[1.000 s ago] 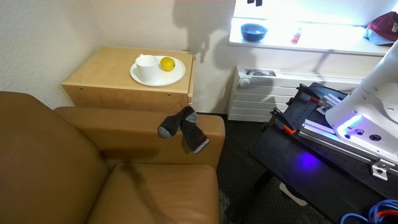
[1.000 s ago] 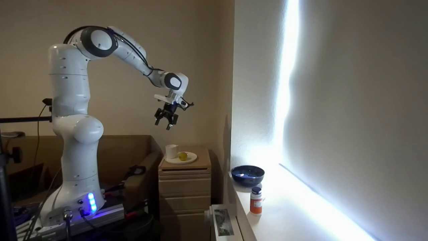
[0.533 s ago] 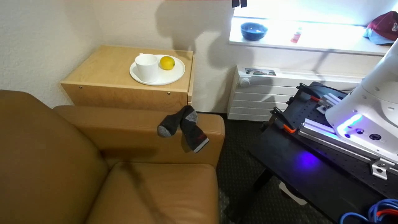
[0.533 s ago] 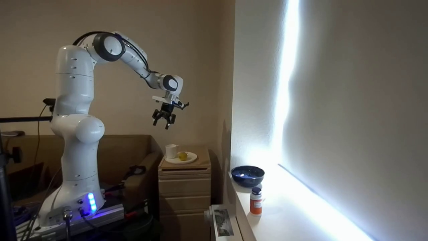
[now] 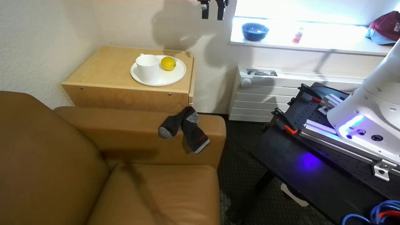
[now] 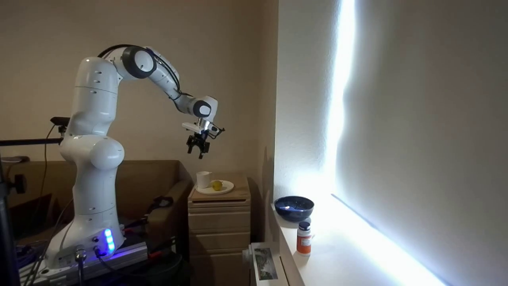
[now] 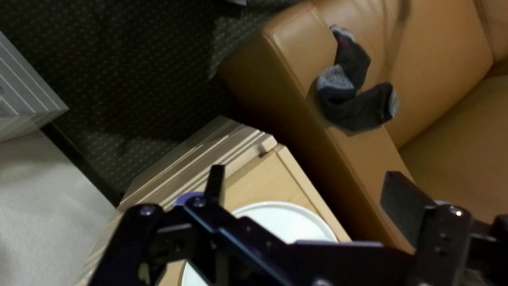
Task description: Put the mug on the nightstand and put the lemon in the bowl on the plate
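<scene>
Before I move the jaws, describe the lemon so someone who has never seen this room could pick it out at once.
Find the brown sofa; beside it stands a light-wood nightstand. On top sits a flat white plate holding two things, a mug and a lemon. The lemon is the low, rounded one, bright yellow where mug and plate are white.

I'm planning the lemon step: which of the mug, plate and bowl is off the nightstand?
The blue bowl: it sits on the windowsill, while the white mug stands on the white plate on the nightstand.
</scene>
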Action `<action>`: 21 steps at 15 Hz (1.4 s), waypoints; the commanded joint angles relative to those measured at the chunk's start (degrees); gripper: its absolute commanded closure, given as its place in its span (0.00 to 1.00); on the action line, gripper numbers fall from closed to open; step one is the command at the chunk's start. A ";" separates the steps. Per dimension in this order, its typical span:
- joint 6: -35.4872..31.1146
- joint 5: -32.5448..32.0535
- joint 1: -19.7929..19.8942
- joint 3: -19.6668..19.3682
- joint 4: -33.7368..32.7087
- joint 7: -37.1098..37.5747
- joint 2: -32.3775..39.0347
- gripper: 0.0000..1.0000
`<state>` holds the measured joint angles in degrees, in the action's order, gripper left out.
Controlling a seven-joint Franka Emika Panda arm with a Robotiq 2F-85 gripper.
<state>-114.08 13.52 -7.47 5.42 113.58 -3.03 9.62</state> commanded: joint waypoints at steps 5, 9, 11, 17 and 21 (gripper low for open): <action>-10.49 -18.09 -6.88 0.91 -4.88 20.87 7.92 0.00; -12.06 -17.28 -6.86 1.34 -3.71 20.47 7.56 0.00; -14.21 -16.73 -6.35 0.56 -5.56 22.16 10.96 0.00; -26.92 -18.35 -8.20 -3.56 -10.72 32.73 19.51 0.00; -27.14 -21.33 -11.53 -6.69 -16.49 36.81 26.01 0.00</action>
<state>-142.21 -6.28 -16.50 0.63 102.40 31.46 30.75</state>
